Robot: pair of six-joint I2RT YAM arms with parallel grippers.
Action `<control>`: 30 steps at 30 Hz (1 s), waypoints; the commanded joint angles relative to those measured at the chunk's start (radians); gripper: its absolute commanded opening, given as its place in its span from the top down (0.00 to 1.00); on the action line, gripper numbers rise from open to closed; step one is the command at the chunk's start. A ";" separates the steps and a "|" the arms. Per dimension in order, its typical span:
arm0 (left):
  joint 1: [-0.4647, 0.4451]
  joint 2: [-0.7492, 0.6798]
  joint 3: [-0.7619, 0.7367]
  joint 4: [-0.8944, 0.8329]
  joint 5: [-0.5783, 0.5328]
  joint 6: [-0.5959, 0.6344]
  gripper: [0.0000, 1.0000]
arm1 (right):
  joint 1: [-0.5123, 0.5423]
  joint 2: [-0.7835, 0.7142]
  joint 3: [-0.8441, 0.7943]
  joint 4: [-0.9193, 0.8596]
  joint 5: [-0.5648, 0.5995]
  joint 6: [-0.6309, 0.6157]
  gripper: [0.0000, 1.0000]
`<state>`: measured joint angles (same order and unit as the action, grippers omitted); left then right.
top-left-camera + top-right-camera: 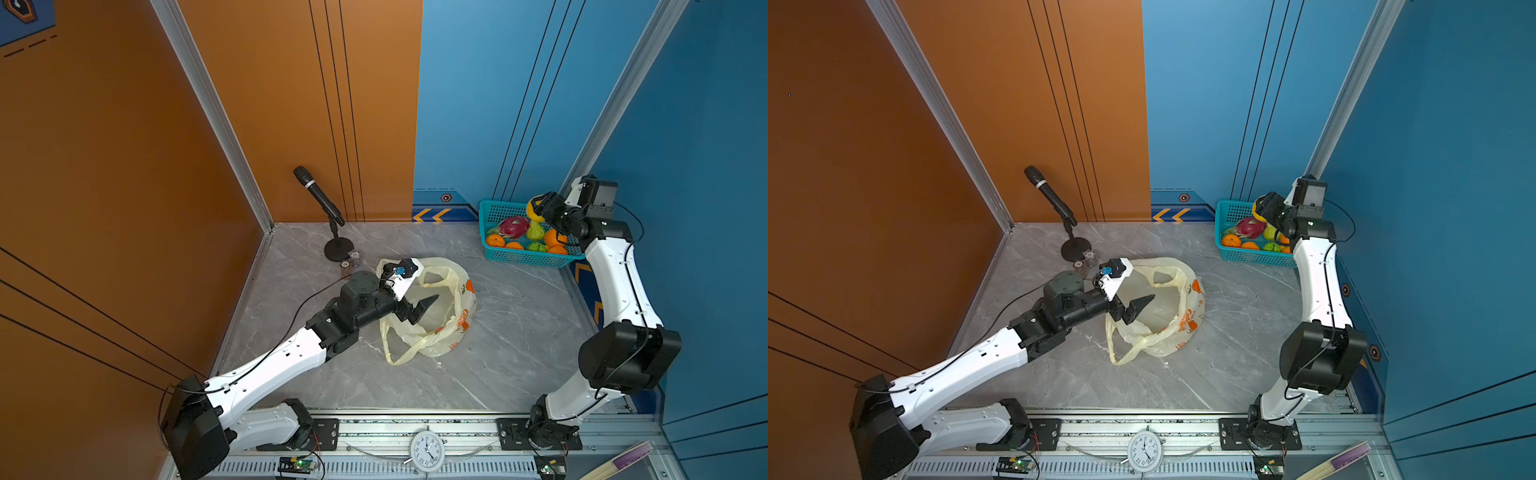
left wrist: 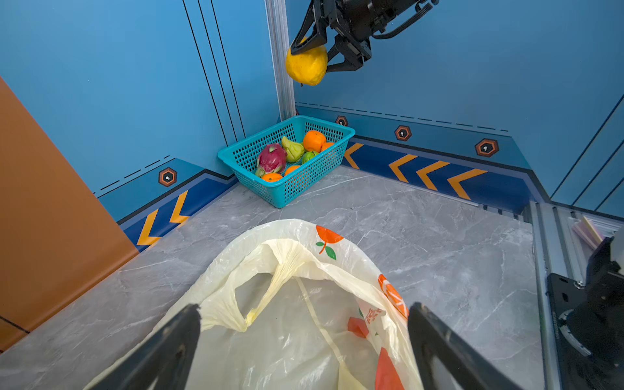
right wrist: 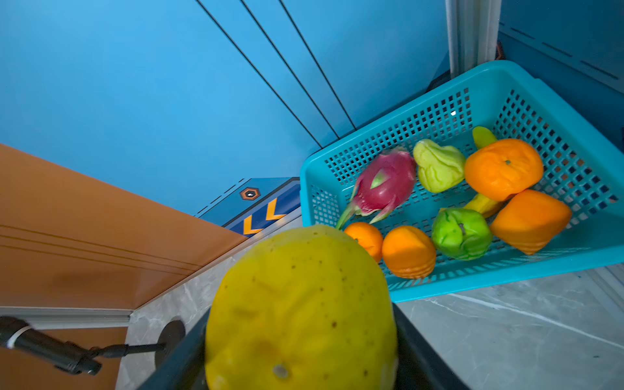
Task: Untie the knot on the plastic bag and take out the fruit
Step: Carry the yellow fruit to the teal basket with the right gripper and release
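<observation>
Filling the right wrist view, a dimpled, lemon-like yellow fruit (image 3: 300, 310) sits clamped between the jaws of the right gripper (image 2: 315, 58), raised well above the teal perforated plastic basket (image 3: 472, 287). The jaws pinch only its upper part, and most of it hangs below the fingertips. Inside the basket lie a pink dragon fruit (image 3: 385, 182), several oranges (image 3: 503, 169) and green-yellow pieces.

Well apart from the basket, on the grey marble-look table (image 1: 519, 332), lies the thin, translucent pale yellow plastic bag (image 1: 451, 332) with its orange print. No knot shows; its handle loops (image 2: 270, 283) hang loose and its mouth gapes. It looks emptied, though folds hide part of the inside. The left gripper (image 2: 304, 309) hovers at that mouth, jaws spread wide, holding nothing.

Probably the last fruit is about to go in. The shallow pinch on a rounded skin could let the yellow fruit slip early and land beside the basket. Let go from this height, it could bounce off the fruit below and over the low rim. The left fingers could also snag a loose loop and drag the bag.
</observation>
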<state>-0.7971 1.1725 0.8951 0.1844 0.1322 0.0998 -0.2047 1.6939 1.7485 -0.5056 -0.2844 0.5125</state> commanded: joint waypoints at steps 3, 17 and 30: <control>-0.004 -0.021 0.027 -0.054 -0.041 0.056 0.04 | -0.030 0.134 0.158 -0.137 0.053 -0.082 0.56; -0.002 -0.067 0.007 -0.102 -0.057 0.097 0.04 | -0.032 0.523 0.502 -0.238 0.167 -0.148 0.56; -0.022 -0.115 0.021 -0.183 -0.129 0.057 0.04 | -0.034 0.766 0.681 -0.256 0.193 -0.125 0.56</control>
<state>-0.8059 1.0920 0.8955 0.0322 0.0475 0.1745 -0.2359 2.4374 2.3840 -0.7277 -0.1024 0.3885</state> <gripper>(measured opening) 0.964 0.675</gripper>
